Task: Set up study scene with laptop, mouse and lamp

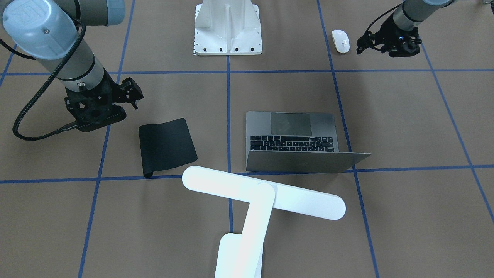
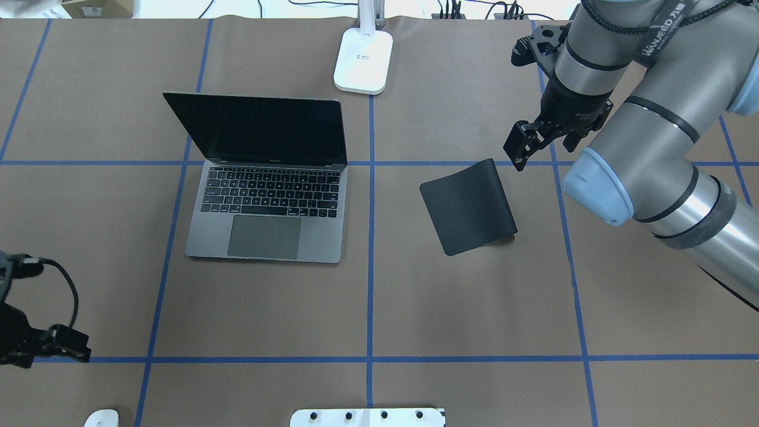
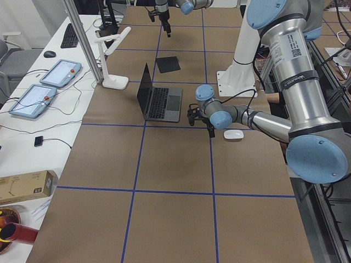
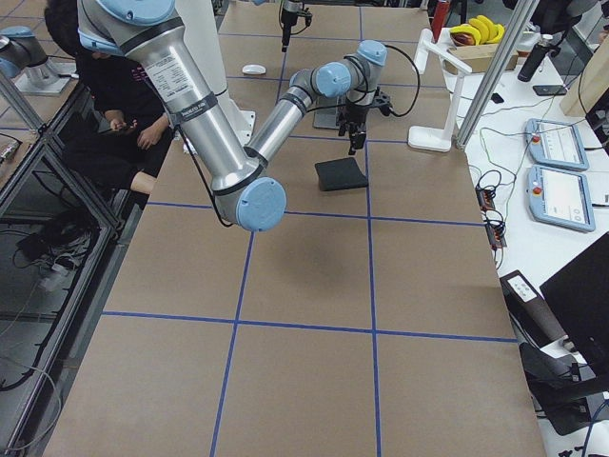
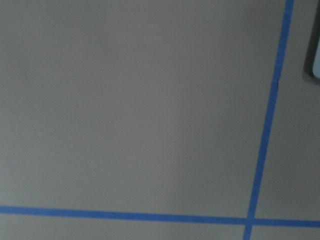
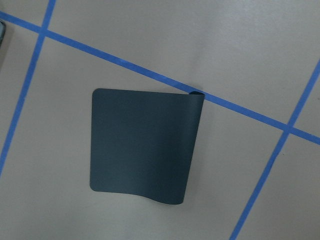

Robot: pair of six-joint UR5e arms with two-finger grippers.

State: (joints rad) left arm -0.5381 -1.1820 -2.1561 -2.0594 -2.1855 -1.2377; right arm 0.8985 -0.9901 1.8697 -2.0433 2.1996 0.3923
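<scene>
Seen from overhead, a brown table (image 2: 474,308) is marked in squares with blue tape. At the lower left edge the left gripper (image 1: 362,42) hangs low with nothing in it. Its jaws look apart, though they show small and dark. Just below it, at the bottom left corner, lies the white mouse (image 2: 101,418), near the gripper but not touching it. It is well apart from everything else in the scene, so it probably gets picked up next.

Left of centre the laptop (image 2: 267,201) stands open with a dark screen. Its keyboard and trackpad face the bottom of the frame, as a seated user would want them. Behind it, at top centre, is the lamp (image 2: 363,62). Its base sits just past the screen's right corner, and I judge it is placed there to light the keys.

Right of centre a black pad (image 2: 468,207) lies askew with one edge curled up, a likely place for the mouse. At the upper right the right gripper (image 2: 533,145) hovers by the pad's top corner, jaws apart and empty.

None of these things is a container.
</scene>
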